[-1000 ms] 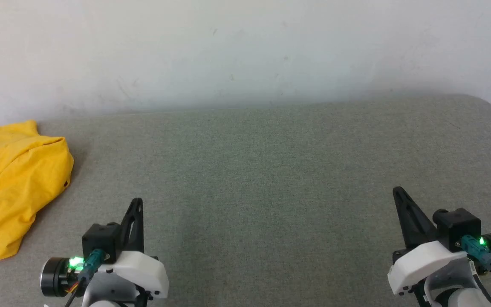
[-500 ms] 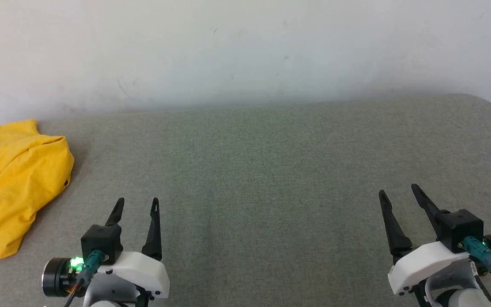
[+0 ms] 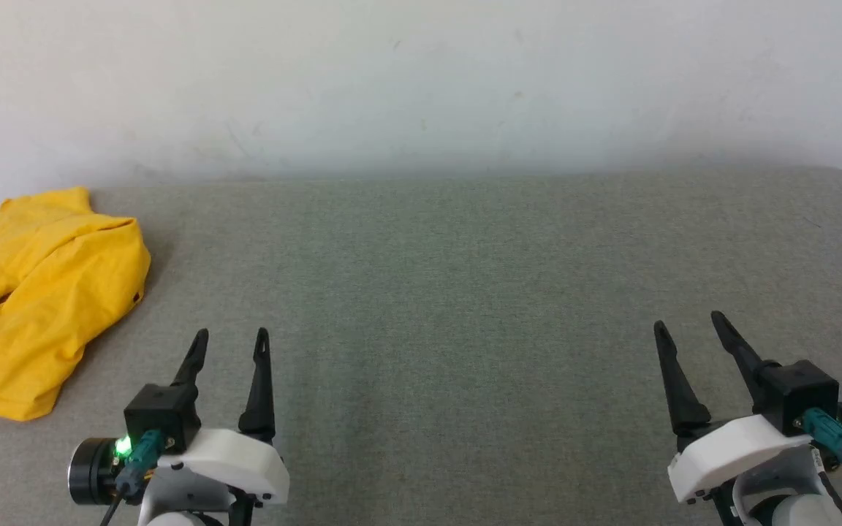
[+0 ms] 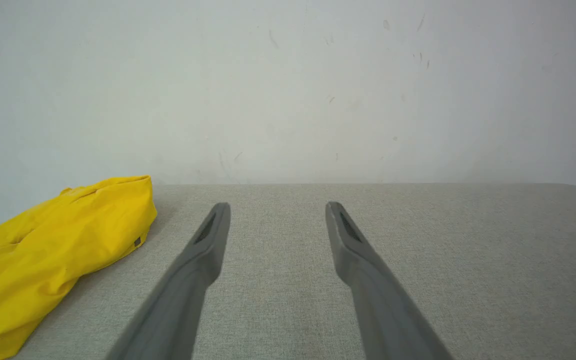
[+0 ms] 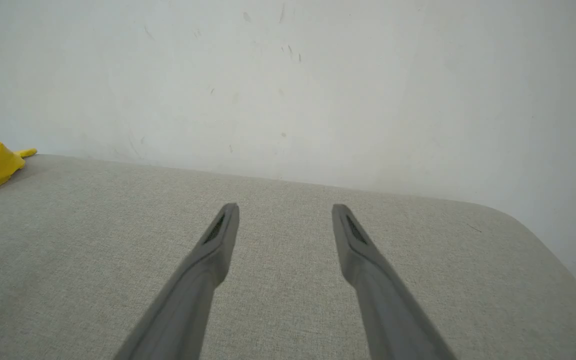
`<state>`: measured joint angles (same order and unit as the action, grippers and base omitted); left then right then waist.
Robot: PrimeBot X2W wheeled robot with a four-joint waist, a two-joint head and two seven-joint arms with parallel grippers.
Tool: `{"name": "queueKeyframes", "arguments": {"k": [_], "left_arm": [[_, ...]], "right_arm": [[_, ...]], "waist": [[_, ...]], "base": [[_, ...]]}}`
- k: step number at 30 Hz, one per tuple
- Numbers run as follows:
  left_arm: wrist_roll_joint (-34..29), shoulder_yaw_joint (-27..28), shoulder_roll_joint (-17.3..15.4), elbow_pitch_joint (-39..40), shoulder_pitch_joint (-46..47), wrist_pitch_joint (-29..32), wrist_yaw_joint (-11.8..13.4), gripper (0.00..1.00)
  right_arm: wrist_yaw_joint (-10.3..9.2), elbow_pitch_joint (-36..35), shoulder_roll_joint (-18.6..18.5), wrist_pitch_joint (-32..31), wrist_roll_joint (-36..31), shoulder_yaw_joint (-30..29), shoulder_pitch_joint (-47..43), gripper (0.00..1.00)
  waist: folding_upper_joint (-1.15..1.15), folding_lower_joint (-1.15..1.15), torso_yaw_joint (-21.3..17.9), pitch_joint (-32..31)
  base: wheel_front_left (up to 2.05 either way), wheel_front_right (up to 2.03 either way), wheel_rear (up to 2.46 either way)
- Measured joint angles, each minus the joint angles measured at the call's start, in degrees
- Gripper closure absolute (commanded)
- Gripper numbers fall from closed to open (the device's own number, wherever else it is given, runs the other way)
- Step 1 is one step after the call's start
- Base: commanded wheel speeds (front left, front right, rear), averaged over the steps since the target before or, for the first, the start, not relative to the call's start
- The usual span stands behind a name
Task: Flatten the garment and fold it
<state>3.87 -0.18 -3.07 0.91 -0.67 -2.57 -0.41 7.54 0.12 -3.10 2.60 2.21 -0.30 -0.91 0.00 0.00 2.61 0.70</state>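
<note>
Yellow garment (image 3: 41, 307) crumpled at the far-left corner of the grey fabric surface (image 3: 428, 292), my left gripper (image 3: 232, 334) near the front edge, jaws spread, grasping nothing, clear of the garment, my right gripper (image 3: 688, 321) front-right, likewise spread, empty.

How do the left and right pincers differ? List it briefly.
Place: the left pincer sits close to the shirt; the right pincer is far across the surface from it.
Pose: in the head view the left pincer's fingers point almost straight up; the right pincer's lean left.
Shared: both are open and hold nothing.
</note>
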Motion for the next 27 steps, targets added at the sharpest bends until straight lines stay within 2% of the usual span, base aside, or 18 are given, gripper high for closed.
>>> {"name": "queueKeyframes", "arguments": {"k": [27], "left_arm": [[3.7,2.3,0.0,-1.9,-0.1,-3.1,0.0,0.0]], "right_arm": [[0.0,-3.1,0.0,1.0,2.0,2.5,-0.6,0.0]], "waist": [[0.0,0.0,10.1,-1.4]], "base": [[0.0,0.0,0.0]]}}
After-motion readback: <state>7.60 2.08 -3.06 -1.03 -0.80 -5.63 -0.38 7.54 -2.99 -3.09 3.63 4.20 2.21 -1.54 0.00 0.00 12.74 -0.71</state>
